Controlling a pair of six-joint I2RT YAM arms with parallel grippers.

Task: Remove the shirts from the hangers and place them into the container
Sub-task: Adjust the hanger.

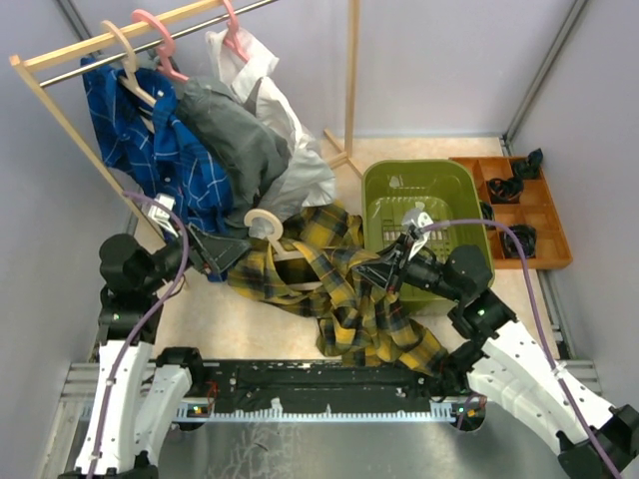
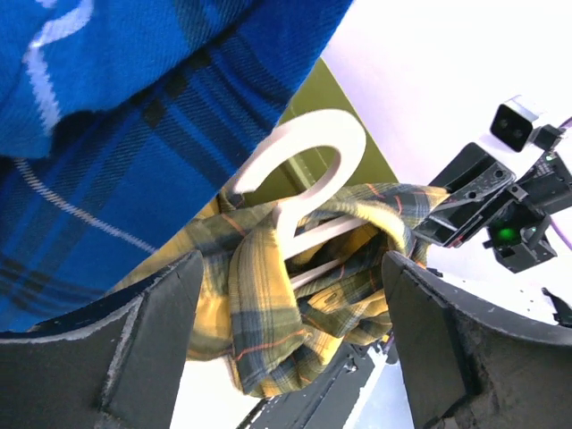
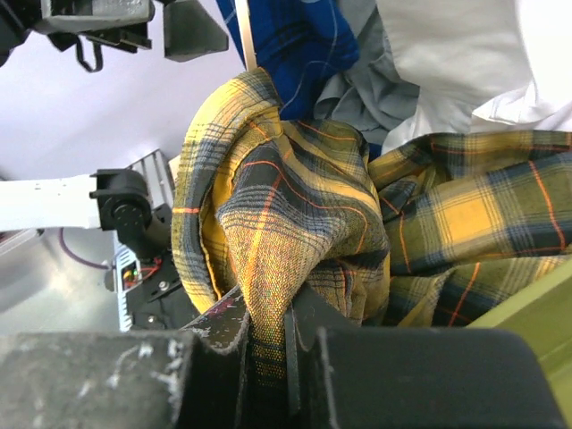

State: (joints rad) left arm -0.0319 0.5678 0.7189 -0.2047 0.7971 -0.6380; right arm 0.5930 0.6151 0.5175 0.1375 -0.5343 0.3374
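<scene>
It is a robotics lab test cell. Plain grey panels wall the table. A black mounting rail sits at six o'clock.

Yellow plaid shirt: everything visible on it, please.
Soft woven fabric, yellow with dark checks and thin orange lines. The yellow plaid shirt hangs bunched above the table between the arms, up against the green container. A pale hanger sits in its collar. The right gripper pinches a fold; the open left gripper flanks the collar.

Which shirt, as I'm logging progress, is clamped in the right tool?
The yellow-and-black plaid shirt; the blue shirt, grey shirt and white shirt hang at the rack, ungripped.
</scene>
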